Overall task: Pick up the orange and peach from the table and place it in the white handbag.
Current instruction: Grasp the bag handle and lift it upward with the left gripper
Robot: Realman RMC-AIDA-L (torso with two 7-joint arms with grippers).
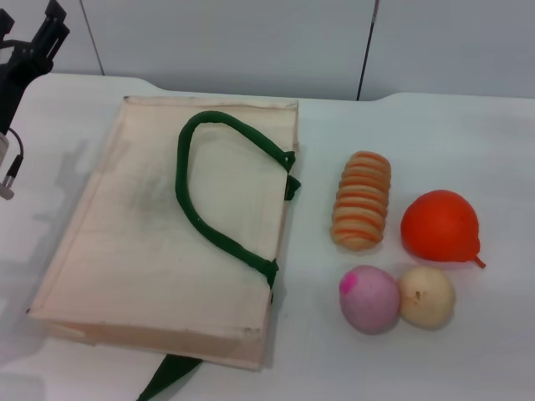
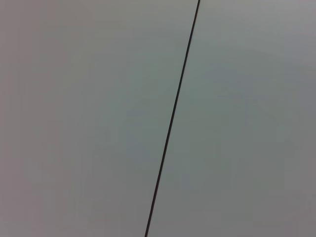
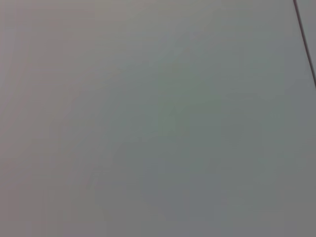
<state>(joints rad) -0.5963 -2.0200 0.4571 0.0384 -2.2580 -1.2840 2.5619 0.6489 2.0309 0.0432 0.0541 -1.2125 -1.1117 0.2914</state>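
The white handbag (image 1: 159,242) lies flat on the table at the left, its dark green handle (image 1: 219,184) looped on top. The orange (image 1: 440,226) sits at the right, stem tip pointing right. The peach (image 1: 369,299), pink with a magenta spot, lies in front of it and touches a pale tan fruit. My left gripper (image 1: 46,33) is raised at the far left top corner, away from the bag and the fruit, and holds nothing. My right gripper is out of view. Both wrist views show only a plain grey wall.
An orange-striped ridged roll (image 1: 362,200) lies between the bag and the orange. The pale tan round fruit (image 1: 427,296) sits right of the peach. A second green strap (image 1: 167,380) sticks out under the bag's near edge. The white table (image 1: 468,142) ends at the back.
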